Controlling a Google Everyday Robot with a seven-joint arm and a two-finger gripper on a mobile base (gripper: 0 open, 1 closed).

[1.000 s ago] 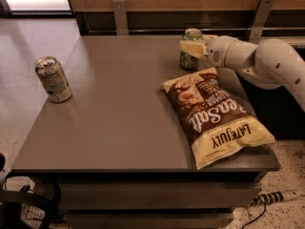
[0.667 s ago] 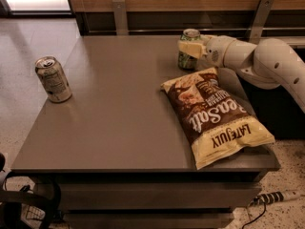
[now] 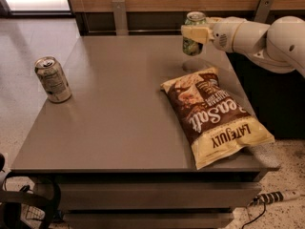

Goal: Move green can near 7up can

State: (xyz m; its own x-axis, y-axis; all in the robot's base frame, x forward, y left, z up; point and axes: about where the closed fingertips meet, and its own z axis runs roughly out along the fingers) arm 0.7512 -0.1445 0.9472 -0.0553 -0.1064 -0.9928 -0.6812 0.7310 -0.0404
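The green can, with a green and white label and a silver top, is held upright in the air above the far right part of the grey table. My gripper comes in from the right and is shut on it around its middle. The 7up can, pale silver-grey with dark print, stands upright near the table's left edge, far from the green can.
A brown and yellow chip bag lies on the right half of the table, just below the held can. A wooden wall with metal brackets runs behind the table. A power strip lies on the floor at the lower right.
My gripper has lifted the green can off the table; it now hangs above the spot where it stood. The 7up can and the chip bag have not moved.
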